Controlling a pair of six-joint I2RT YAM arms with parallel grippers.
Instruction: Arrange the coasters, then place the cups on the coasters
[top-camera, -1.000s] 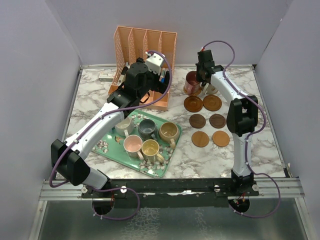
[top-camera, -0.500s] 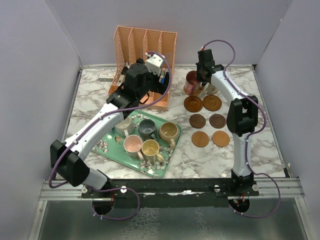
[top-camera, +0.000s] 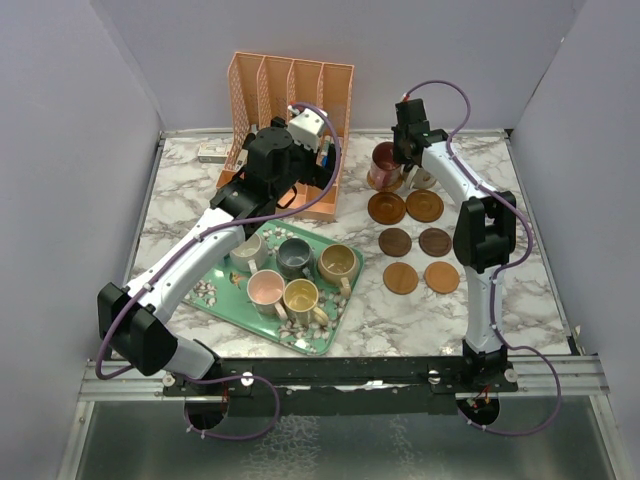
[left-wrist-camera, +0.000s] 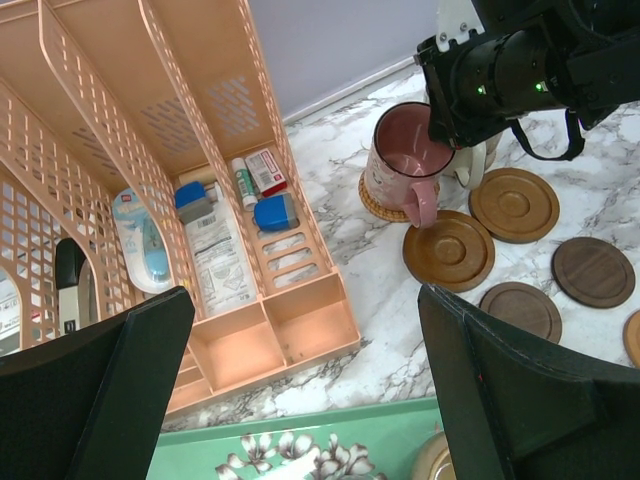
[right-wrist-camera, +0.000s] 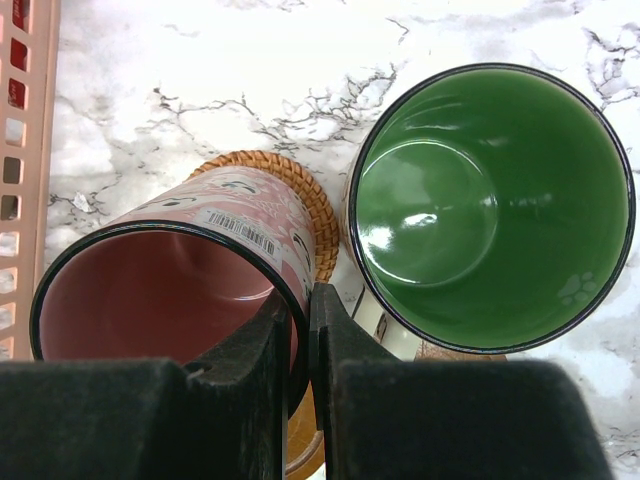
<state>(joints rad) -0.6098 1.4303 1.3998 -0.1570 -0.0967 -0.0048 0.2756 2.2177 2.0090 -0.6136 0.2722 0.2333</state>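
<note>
The pink mug (right-wrist-camera: 150, 290) is clamped at its rim by the right hand (right-wrist-camera: 300, 325); the left hand (left-wrist-camera: 310, 385) is spread apart.

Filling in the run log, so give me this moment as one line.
right pincer: shut on pink mug rim, mug on woven coaster | left pincer: open, empty | tray: five mugs waiting

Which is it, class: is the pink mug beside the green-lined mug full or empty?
Empty. The left wrist view looks down into the pink mug and shows only its bare pink inside.
</note>
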